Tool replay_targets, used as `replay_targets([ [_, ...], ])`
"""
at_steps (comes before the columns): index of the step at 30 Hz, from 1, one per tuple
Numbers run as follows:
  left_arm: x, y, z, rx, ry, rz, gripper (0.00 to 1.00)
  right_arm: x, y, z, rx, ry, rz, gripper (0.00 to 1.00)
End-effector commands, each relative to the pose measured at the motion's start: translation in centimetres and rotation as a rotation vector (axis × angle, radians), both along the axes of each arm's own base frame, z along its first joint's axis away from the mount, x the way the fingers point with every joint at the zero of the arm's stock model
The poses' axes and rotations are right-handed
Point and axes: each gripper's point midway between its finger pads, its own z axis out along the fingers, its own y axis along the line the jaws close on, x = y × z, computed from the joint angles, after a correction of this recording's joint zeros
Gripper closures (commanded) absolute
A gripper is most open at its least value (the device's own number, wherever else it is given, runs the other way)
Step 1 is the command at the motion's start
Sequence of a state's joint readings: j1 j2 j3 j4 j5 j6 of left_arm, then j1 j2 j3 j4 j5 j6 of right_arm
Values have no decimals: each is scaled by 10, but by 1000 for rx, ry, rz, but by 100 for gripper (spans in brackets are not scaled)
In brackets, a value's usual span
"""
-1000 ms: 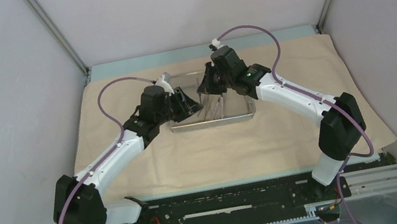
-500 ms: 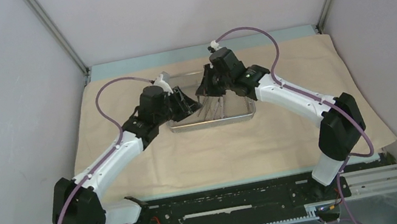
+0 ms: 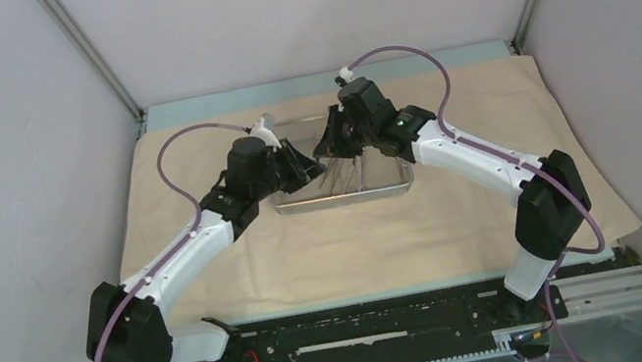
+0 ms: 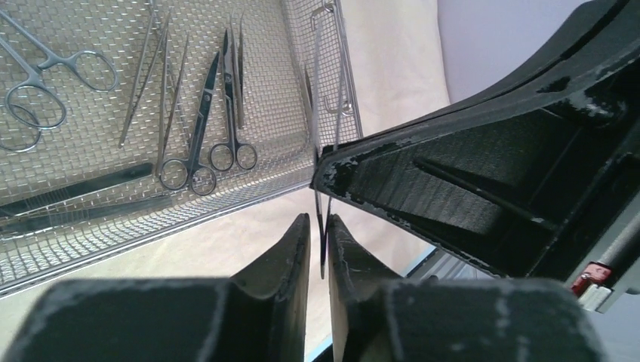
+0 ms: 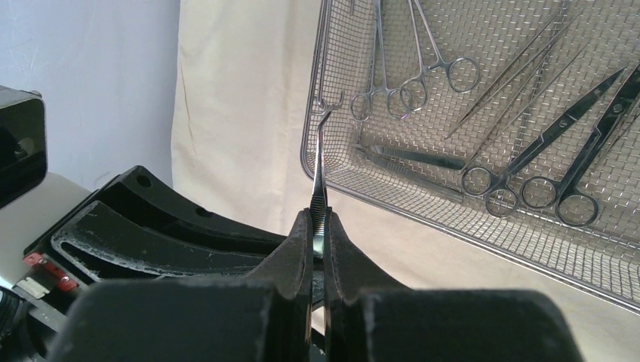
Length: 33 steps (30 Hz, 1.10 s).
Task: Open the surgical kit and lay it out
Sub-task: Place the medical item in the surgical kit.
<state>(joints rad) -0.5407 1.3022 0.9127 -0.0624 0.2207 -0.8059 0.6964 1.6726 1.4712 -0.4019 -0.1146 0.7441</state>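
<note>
The beige cloth wrap (image 3: pixel 358 244) lies spread flat with the steel mesh tray (image 3: pixel 345 199) on it. My right gripper (image 3: pixel 328 148) hovers over the tray. In the right wrist view it (image 5: pixel 318 215) is shut on the ribbed grip of slim tweezers (image 5: pixel 318 173), held in the air. My left gripper (image 3: pixel 313 170) meets it there. In the left wrist view its jaws (image 4: pixel 318 219) stand narrowly apart around the joined end of the same tweezers (image 4: pixel 315 113), a gap showing on one side. Scissors (image 4: pixel 200 113), ring-handled clamps (image 4: pixel 45 75) and other tweezers (image 4: pixel 162 68) lie in the tray.
The tray's wire rim (image 5: pixel 490 249) and wire handle (image 4: pixel 340 105) sit just below both grippers. The right gripper's black body (image 4: pixel 490 151) fills the right of the left wrist view. Grey walls enclose the table on three sides.
The right gripper has edged slightly left toward the left gripper with the tweezers. The left gripper has barely shifted.
</note>
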Motion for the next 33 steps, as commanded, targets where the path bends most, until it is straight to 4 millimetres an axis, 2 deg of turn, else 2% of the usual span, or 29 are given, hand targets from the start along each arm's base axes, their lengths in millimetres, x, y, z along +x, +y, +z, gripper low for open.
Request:
replay_targets([
  [1,5,-7,18,-42,-49,-8,90,-6,6,18,50,-22,16,99],
  [2,5,-7,18,-41,-49,-9,97,-6,6,19,51,-25,16,98],
  [3,5,-7,18,-39,-51,-10,100,-7,5,22,53,-32,17,97],
  [6,3,-8,20,-34,-68,-30,100,-8,3,29,53,-61,30,71],
  [11,-3,-9,34,-69,-121,-95,100,-16,-12,54,68,-154,61,29],
  [13,-7,-13,45,-113,-152,-140,100,-22,-20,68,96,-200,83,22],
  [19,-30,-23,78,-249,-221,-278,100,-46,-44,117,224,-368,161,18],
  [25,-58,-24,122,-427,-297,-391,100,-71,-59,153,322,-474,258,16],
  [27,-67,-24,136,-471,-325,-423,100,-76,-66,163,372,-467,288,19],
  [30,-80,-23,158,-549,-368,-470,100,-82,-71,176,442,-467,287,35],
  [33,-91,-22,177,-633,-388,-515,100,-90,-69,187,475,-498,305,39],
])
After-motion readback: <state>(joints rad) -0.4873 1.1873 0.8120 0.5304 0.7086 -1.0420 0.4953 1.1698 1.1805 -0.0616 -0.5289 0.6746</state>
